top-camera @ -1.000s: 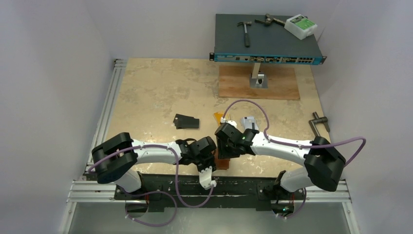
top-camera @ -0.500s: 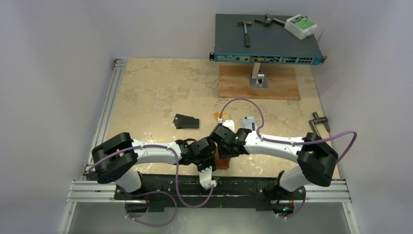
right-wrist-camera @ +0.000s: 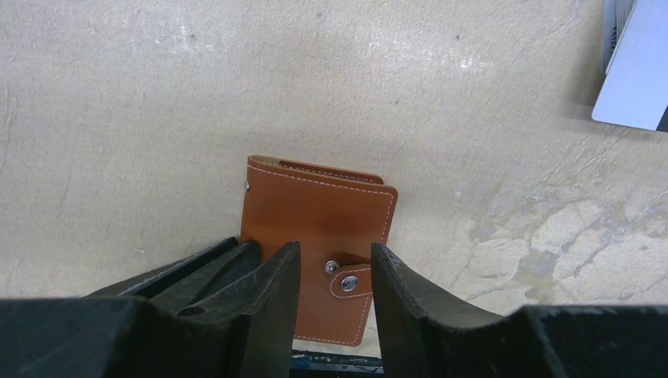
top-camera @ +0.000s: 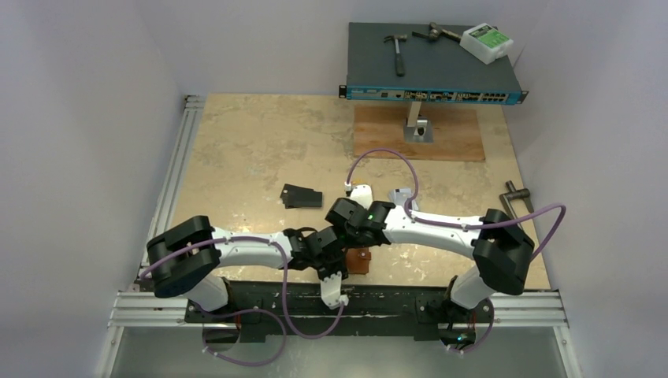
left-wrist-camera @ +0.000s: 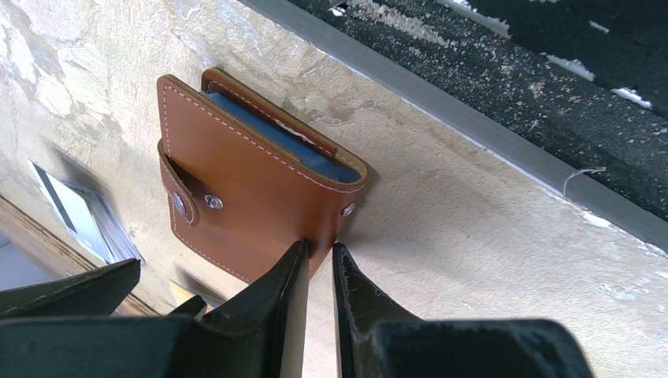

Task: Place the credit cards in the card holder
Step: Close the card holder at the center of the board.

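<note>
The card holder [left-wrist-camera: 252, 181], brown leather with a snap tab, lies by the table's near edge, slightly open with blue lining showing. My left gripper [left-wrist-camera: 319, 248] is nearly shut at its near corner. The right gripper [right-wrist-camera: 335, 252] hovers open above the card holder [right-wrist-camera: 315, 228], with the snap tab [right-wrist-camera: 350, 281] showing between its fingers. In the top view both grippers meet over the card holder [top-camera: 361, 261]. Black credit cards [top-camera: 303, 196] lie further back on the left. A silvery white card [right-wrist-camera: 638, 71] lies off to the right, partly hidden by the right arm in the top view.
A blue network switch [top-camera: 433, 63] on a wooden board [top-camera: 417, 134] stands at the back, carrying a hammer [top-camera: 398, 51] and a white box [top-camera: 487, 42]. A metal handle [top-camera: 516, 197] lies at the right. The metal rail [left-wrist-camera: 473, 134] runs along the table's near edge.
The right arm has risen a little, keeping its gripper over the card holder, and its jaws have narrowed a little. The left gripper has kept its place without moving.
</note>
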Controlling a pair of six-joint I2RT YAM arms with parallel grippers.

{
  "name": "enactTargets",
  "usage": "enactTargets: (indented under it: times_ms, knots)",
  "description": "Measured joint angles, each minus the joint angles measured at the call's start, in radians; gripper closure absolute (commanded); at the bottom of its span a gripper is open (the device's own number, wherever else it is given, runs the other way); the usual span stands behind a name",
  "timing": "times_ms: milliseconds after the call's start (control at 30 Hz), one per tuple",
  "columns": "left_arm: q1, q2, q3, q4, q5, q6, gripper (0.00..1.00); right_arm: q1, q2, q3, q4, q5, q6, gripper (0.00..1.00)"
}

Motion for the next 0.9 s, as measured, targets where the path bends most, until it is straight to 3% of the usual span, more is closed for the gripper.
enactTargets:
  times_ms: [300,433,900]
  knots:
    - [-0.016,-0.008,-0.034,0.055,-0.032,0.0,0.88,0.024,-0.036,-0.07,0.091,-0.069,0.035,0.6]
    - [-0.018,-0.018,-0.056,0.088,-0.038,-0.002,0.97,0.035,-0.047,-0.092,0.108,-0.092,0.055,0.53]
    - [-0.003,-0.048,-0.163,0.278,-0.025,-0.007,0.97,0.091,-0.072,-0.139,0.063,-0.075,0.109,0.5]
